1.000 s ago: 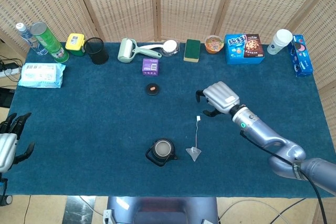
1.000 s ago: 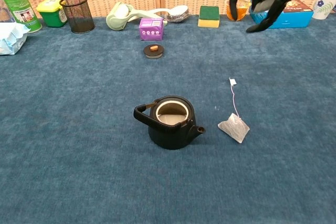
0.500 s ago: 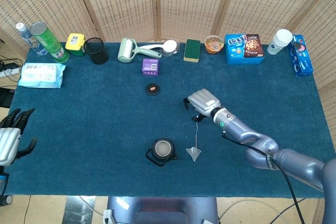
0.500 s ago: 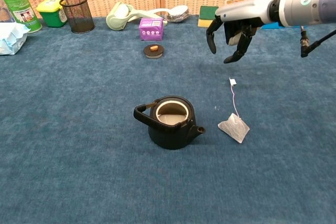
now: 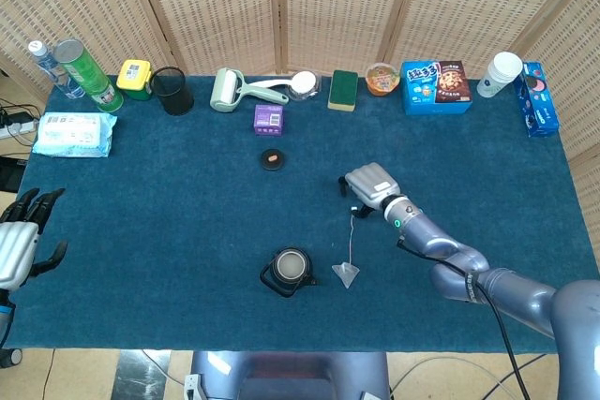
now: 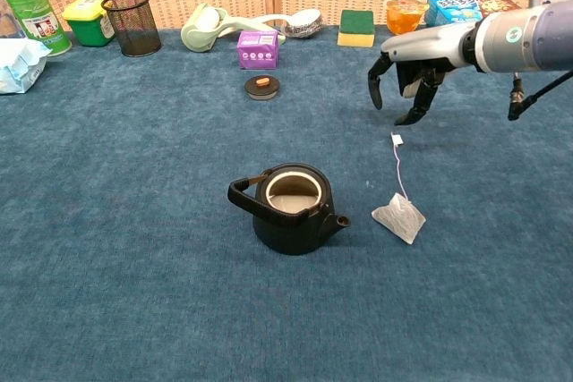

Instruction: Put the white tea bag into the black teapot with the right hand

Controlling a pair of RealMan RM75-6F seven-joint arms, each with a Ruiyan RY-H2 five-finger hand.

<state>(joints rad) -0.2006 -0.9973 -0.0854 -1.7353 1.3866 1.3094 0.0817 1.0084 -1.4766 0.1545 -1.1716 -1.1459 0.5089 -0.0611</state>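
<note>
The right hand is hovering above the tag end of the tea bag, fingers apart, holding nothing; the bag is lying right of the teapot; the left hand is idling open

Staged tabletop: blue cloth, wicker screens.

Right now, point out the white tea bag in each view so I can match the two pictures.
Head view: the white tea bag lies low and just right of centre, its string running up toward the right hand.
Chest view: the tea bag lies right of centre, its string tag below the right hand.
Shared landmark: the black teapot, lid off, sits just left of the bag in both views.
</note>
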